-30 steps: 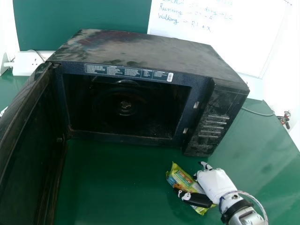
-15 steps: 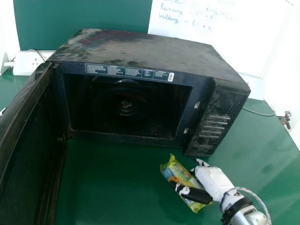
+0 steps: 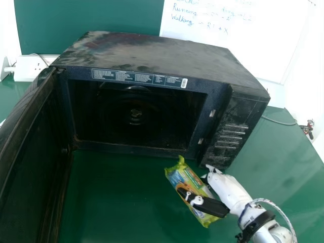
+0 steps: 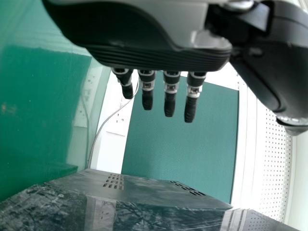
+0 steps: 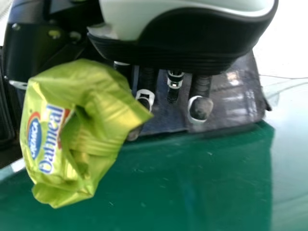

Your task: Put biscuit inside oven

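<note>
biscuit packet [image 3: 190, 179] sits in my right robot hand [image 3: 230, 195], in front of the oven [image 3: 162, 53] and outside it, near the lower front corner on the right. i have the robot hand narrowed around the packet: my black thumb [image 3: 210, 205] crosses its near face, and the fingers lie along the other side. the green wrapper is tilted, its upper end leaning left, toward the oven's mouth. whether its lower end touches the green surface [image 3: 116, 202], i cannot tell.

the oven's door [image 3: 30, 147] is swung wide at the left, so the dark cavity [image 3: 167, 119] faces me, with a small fitting [image 3: 135, 114] in it. a label strip [image 3: 136, 77] runs above the opening, and the control panel [image 3: 230, 134] stands to the right.

my left robot hand [image 4: 154, 55] is wide, its fingers [image 4: 169, 103] straight, in the left wrist view. behind the oven are a whiteboard [image 3: 238, 33] with handwriting and, at the left, a white socket box [image 3: 30, 71].
</note>
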### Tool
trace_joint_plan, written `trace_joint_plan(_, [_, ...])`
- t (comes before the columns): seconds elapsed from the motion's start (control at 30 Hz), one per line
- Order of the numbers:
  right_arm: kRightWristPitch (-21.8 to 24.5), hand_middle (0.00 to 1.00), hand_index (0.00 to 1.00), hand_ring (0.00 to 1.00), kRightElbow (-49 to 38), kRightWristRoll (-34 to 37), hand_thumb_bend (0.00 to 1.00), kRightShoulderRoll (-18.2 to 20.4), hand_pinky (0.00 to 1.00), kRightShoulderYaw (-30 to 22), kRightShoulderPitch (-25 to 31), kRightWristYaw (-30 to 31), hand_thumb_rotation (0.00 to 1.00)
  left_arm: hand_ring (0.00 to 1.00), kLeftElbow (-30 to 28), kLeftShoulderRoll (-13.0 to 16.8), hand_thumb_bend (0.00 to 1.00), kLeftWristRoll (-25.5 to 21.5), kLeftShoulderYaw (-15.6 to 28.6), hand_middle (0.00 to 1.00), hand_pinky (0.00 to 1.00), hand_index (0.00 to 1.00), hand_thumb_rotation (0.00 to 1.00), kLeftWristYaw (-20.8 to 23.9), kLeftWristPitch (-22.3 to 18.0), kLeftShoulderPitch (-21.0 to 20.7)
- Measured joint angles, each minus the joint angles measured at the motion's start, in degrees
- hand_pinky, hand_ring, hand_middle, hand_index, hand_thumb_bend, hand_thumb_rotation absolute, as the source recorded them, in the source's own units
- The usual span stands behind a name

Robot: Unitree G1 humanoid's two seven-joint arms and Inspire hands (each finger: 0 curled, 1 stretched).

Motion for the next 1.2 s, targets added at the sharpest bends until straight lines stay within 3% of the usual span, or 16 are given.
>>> trace_joint_plan(0.43, [-2.30, 0.13, 0.13, 0.04, -0.68, -2.64, 0.72, 5.08, 0.00, 4.69, -5.16, -2.99, 0.00, 0.90, 0.02, 0.01, 0.99, -0.23, 0.20, 0.91, 1.00, 0.91, 1.00, -0.79, 0.33, -0.07])
trace_joint_plan(0.8, [-1.18, 0.12, 0.12, 0.04, 2.66, -4.43, 0.73, 8.02, 0.00, 8.56, -11.75, -2.99, 0.00, 0.90, -0.14, 0.01, 0.96, -0.02, 0.23, 0.91, 1.00, 0.91, 1.00, -0.24, 0.61, 0.02])
trace_joint_plan(1.2, [0.21, 0.13, 0.13, 0.04, 10.89, -9.11, 0.73, 10.60, 0.00, 12.71, -23.56, -3.55, 0.00, 0.87, -1.41, 0.01, 0.89, -0.20, 0.32, 0.89, 1.00, 0.90, 1.00, -0.66, 1.78, 0.18])
